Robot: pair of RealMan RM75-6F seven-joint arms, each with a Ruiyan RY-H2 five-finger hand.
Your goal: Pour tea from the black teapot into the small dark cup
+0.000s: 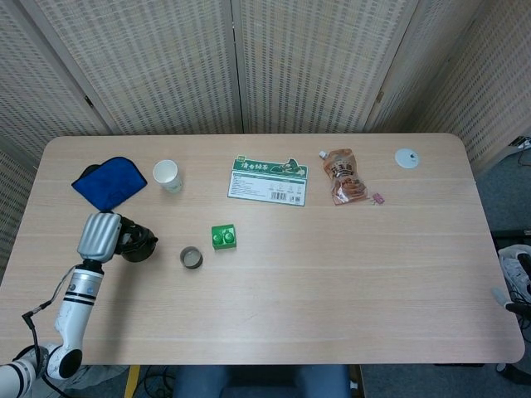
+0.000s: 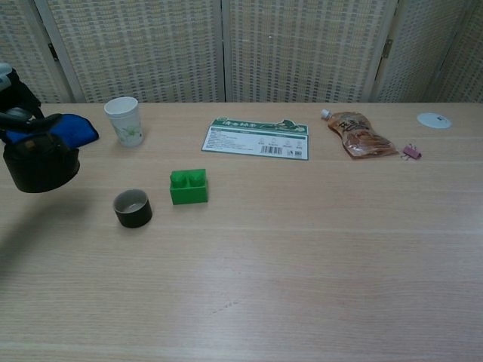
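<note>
A pale wooden table (image 1: 348,274) stands before woven screens. The robot's left hand (image 1: 101,235) grips one black teapot (image 2: 39,163) by its handle, holding it lifted above the table's left side. One small dark cup (image 2: 132,208) stands on the table to the teapot's right, apart from it. Just beside the cup sits one green block (image 2: 188,186). Further back lie one white paper cup (image 2: 123,120) with a faint green print, one blue cloth (image 1: 109,182), one green-and-white card (image 1: 269,180) with a barcode and writing too small to read, one brown pouch (image 1: 343,176), one pink clip (image 2: 411,151) and one white disc (image 1: 406,157). The right hand cannot be seen.
</note>
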